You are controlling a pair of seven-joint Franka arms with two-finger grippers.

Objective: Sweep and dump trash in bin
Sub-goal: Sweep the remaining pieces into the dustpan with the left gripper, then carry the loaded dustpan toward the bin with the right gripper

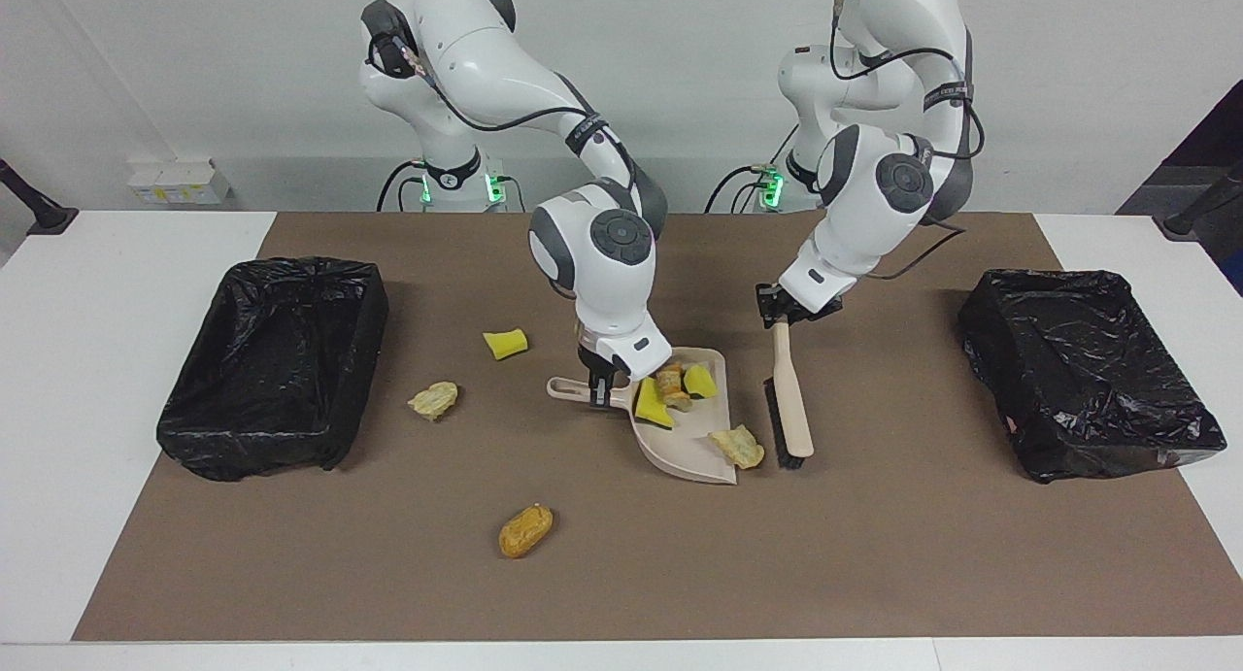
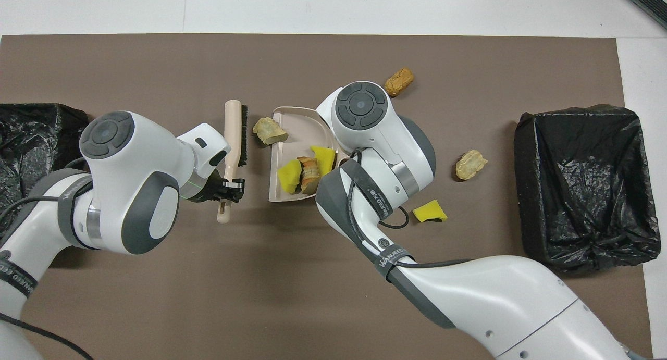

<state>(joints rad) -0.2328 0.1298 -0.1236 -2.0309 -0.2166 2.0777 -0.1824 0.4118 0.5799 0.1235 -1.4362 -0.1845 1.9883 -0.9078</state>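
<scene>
Sweeping is the step you're in: bins (image 1: 277, 360) wait at frame edges, right gripper (image 1: 604, 387) clamps the dustpan (image 1: 694, 443) at center, left gripper (image 1: 782, 314) grips the brush (image 1: 789, 404) beside it; next, brush the lip-side scrap (image 1: 736, 446) in, then three loose scraps (image 1: 525, 530).

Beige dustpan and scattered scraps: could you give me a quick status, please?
Right gripper shut on beige plastic dustpan; left gripper shut on wooden hand brush. Three scraps in pan, pale lump at its lip. Three still loose on mat.
</scene>
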